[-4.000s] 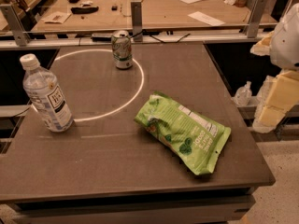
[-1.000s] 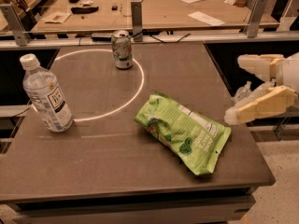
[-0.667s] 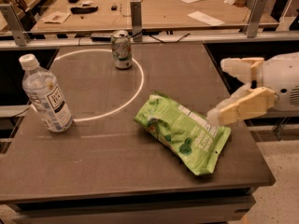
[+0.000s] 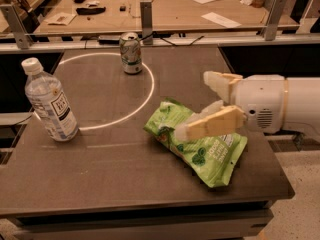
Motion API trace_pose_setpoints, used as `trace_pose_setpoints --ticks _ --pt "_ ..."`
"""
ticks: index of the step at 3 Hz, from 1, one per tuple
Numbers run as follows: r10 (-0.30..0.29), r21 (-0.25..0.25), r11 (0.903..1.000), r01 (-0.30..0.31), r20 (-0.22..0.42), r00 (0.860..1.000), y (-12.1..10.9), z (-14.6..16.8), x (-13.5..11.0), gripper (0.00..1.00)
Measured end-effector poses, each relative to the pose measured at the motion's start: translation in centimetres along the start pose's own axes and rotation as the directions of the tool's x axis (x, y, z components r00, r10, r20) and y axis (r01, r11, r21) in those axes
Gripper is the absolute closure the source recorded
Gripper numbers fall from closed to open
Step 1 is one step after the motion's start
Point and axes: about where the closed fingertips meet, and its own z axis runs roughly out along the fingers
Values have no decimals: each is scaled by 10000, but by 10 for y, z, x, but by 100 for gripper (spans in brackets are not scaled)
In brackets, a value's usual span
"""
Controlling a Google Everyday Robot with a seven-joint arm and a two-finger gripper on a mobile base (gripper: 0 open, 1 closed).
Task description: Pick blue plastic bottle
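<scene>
The blue plastic bottle (image 4: pixel 50 101), clear with a white cap and a pale label bearing a dark square, stands upright near the left edge of the dark table (image 4: pixel 110 184). My gripper (image 4: pixel 197 104) reaches in from the right, above the table's right half and over the green bag. Its two cream fingers (image 4: pixel 210 124) are spread apart and hold nothing. The bottle is far to the left of the gripper, with the white circle on the tabletop between them.
A green snack bag (image 4: pixel 200 144) lies flat at centre right under the gripper. A green-white soda can (image 4: pixel 131 53) stands at the back centre on the white circle (image 4: pixel 145 91). A metal rail (image 4: pixel 150 36) and a desk with papers lie behind.
The gripper has swung in from the right side to above the green bag, moving left. The bottle, can and bag have not moved.
</scene>
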Motion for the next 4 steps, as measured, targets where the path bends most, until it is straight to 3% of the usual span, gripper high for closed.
trace_pose_setpoints --ticks 1,2,3,4 --pt "-522 -246 9983 535 487 9974 7 34 -5 0" --pt "-869 -428 9951 892 526 9948 14 65 -2 0" --pt "-1006 -260 9945 1018 416 9941 32 126 -4 0" --pt "-1037 -189 9943 1045 417 9937 31 128 -5 0"
